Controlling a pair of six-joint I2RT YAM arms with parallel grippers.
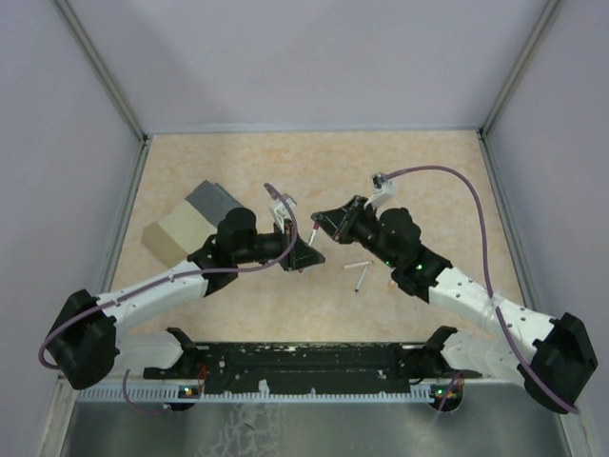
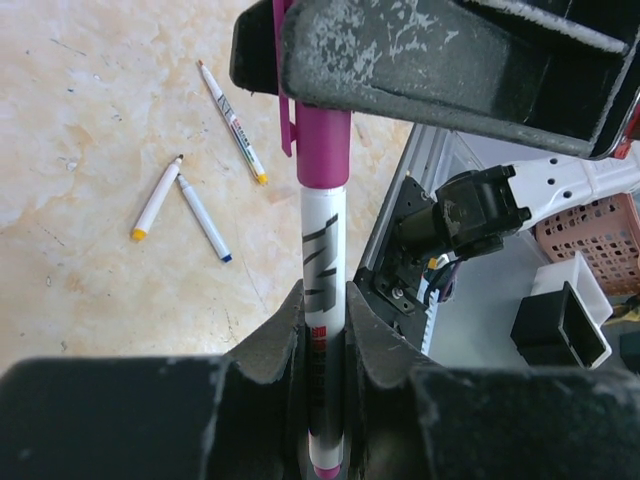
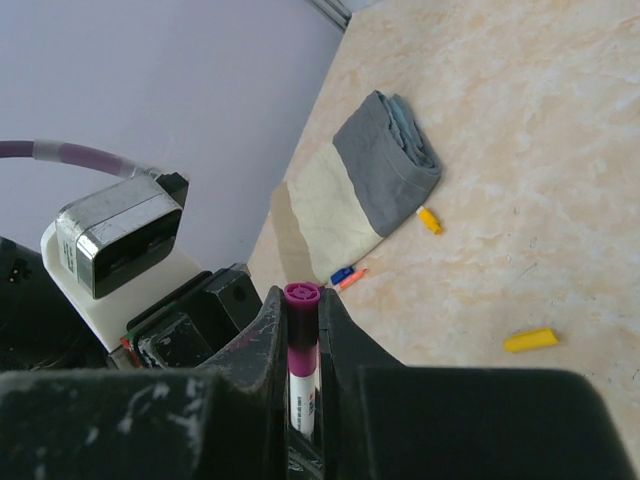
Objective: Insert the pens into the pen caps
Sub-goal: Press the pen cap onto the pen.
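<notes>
magenta pen [image 2: 322, 240]: capped, held above the tabletop [image 2: 80, 90] mid-scene, between both arms
left pincer [image 2: 325, 335]: closed on its white barrel
right pincer [image 3: 303, 325]: clamped on the same pen
yellow cap [image 3: 530, 340]: lying loose on the tabletop

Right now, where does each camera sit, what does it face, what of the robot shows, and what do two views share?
Top: above, behind the bases, looking down at the table; left arm and right arm show.
Left wrist: facing loose pens; own fingers show.
Right wrist: facing folded cloth and caps; own fingers show.
Shared by both wrists: the magenta pen.
</notes>
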